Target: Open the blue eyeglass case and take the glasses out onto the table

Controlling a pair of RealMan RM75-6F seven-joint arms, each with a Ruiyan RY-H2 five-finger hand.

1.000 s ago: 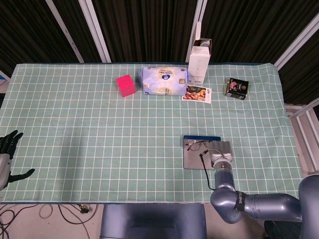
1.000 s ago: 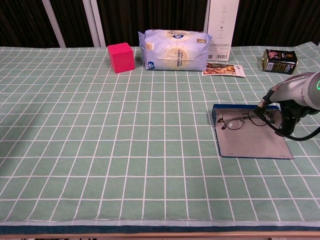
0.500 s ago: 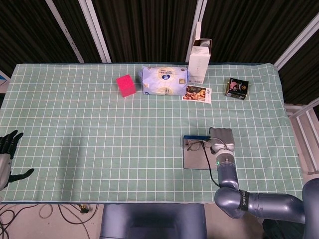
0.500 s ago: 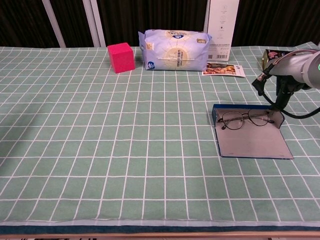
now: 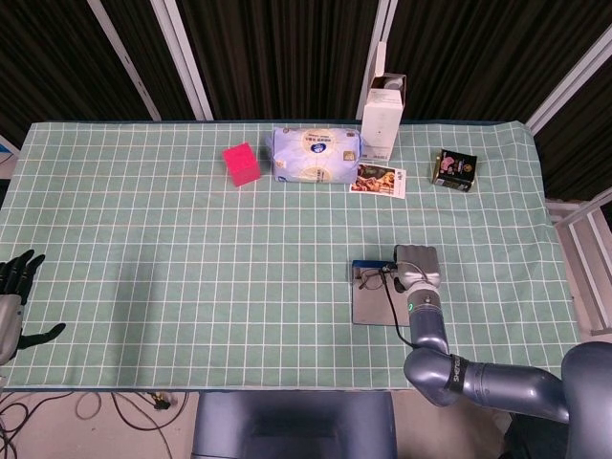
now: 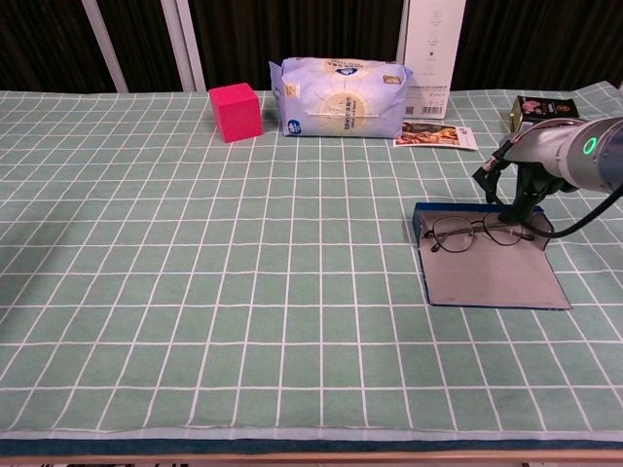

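Note:
The blue eyeglass case (image 5: pixel 378 308) (image 6: pixel 496 277) lies open and flat on the green checked cloth, right of centre. The thin-framed glasses (image 5: pixel 376 278) (image 6: pixel 477 233) rest inside it along the far edge. My right hand (image 5: pixel 418 263) (image 6: pixel 513 185) hangs over the far right end of the case. Its dark fingers (image 6: pixel 520 199) are apart and reach down beside the glasses' right lens; I cannot tell if they touch. My left hand (image 5: pixel 11 301) sits at the table's left edge, fingers spread, holding nothing.
Along the far edge stand a pink cube (image 5: pixel 241 163) (image 6: pixel 236 111), a tissue pack (image 5: pixel 316 155) (image 6: pixel 341 97), a tall white carton (image 5: pixel 382 113) (image 6: pixel 433 29), a picture card (image 5: pixel 378 180) (image 6: pixel 435 135) and a dark tin (image 5: pixel 454 169) (image 6: pixel 540 110). A black cable (image 6: pixel 584 219) loops off my right arm.
My right hand rose from the case, then moved left and came down towards the right end of the glasses. Glasses, case and left hand have not moved.

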